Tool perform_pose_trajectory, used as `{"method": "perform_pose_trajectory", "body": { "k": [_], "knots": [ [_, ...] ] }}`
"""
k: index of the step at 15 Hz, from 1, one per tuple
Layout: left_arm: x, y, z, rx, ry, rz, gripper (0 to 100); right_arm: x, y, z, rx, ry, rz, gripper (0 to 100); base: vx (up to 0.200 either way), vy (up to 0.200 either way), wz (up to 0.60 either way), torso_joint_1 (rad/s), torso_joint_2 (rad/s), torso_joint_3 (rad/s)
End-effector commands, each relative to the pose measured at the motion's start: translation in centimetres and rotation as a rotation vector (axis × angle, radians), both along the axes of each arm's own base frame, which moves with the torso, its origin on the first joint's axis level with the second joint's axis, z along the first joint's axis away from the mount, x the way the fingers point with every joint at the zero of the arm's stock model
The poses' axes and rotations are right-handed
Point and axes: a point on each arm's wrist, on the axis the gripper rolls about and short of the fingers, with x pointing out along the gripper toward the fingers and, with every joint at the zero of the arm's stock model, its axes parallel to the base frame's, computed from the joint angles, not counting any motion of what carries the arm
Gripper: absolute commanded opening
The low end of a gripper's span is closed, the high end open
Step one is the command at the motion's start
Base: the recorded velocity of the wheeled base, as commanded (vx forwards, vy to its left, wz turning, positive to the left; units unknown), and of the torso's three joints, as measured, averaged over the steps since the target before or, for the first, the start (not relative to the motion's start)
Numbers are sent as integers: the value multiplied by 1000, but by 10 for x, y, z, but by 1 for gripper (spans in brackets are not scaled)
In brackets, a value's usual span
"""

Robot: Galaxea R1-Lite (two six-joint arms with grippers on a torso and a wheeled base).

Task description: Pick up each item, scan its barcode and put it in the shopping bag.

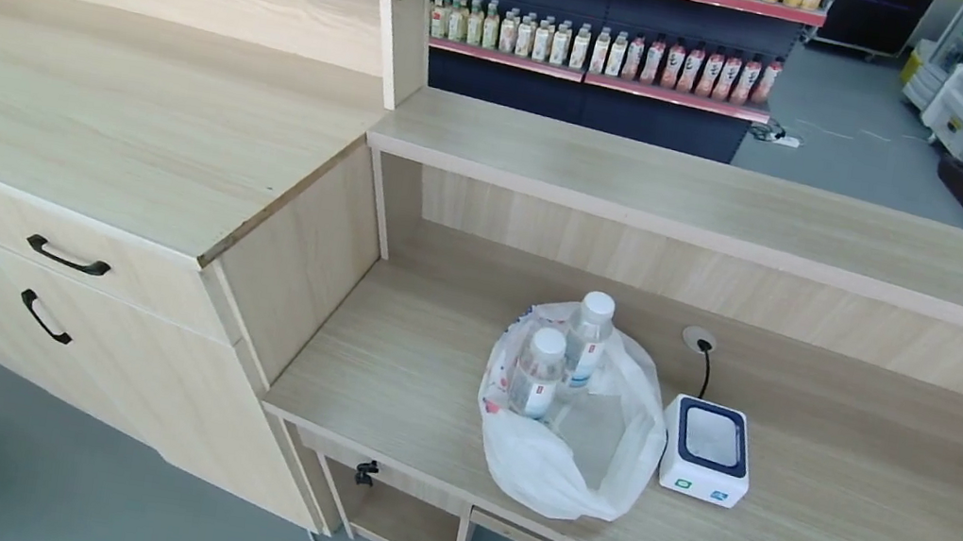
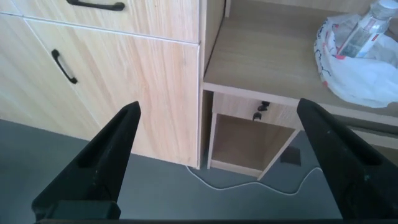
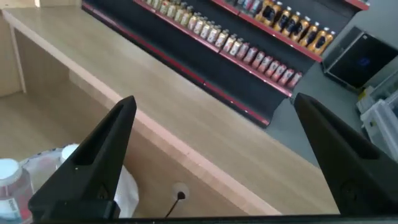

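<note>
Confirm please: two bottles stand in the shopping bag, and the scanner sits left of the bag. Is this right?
Not quite: the head view shows the scanner right of the shopping bag, not left. Two bottles do stand in the bag.

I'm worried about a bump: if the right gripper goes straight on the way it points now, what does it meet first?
Most likely the drinks shelves beyond the counter: the right gripper, fingers open, points about level towards them, with nothing seen between. Depth is unclear, though.

Looked down from the head over the counter (image 1: 836,515). Faced it low from the left wrist, high from the right, all sharing the shopping bag (image 1: 555,482).
</note>
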Motion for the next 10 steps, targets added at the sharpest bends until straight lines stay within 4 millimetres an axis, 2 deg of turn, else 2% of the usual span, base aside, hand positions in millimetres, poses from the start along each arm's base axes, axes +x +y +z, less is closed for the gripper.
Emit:
{"method": "perform_pose_trajectory", "body": {
  "k": [1, 2, 5, 7, 10],
  "knots": [
    [0, 0, 0, 0, 0, 0, 100, -15, -12, -9, 13, 19, -85, 100, 0, 0, 0, 154, -334, -198],
    [0, 0, 0, 0, 0, 0, 100, -15, -24, -32, 36, 124, -192, 100, 0, 0, -600, 124, -295, -168],
    [0, 0, 0, 0, 0, 0, 100, -14, -54, -69, 157, 317, -402, 100, 0, 0, -600, 115, -264, -145],
    [0, 0, 0, -2, 0, 2, 100, -11, -58, -72, 190, 330, -417, 100, 0, 0, 0, 115, -220, -127],
    [0, 0, 0, 0, 0, -2, 100, -11, -56, -66, 176, 261, -395, 100, 0, 0, 0, 30, -71, -35]
  ]
}}
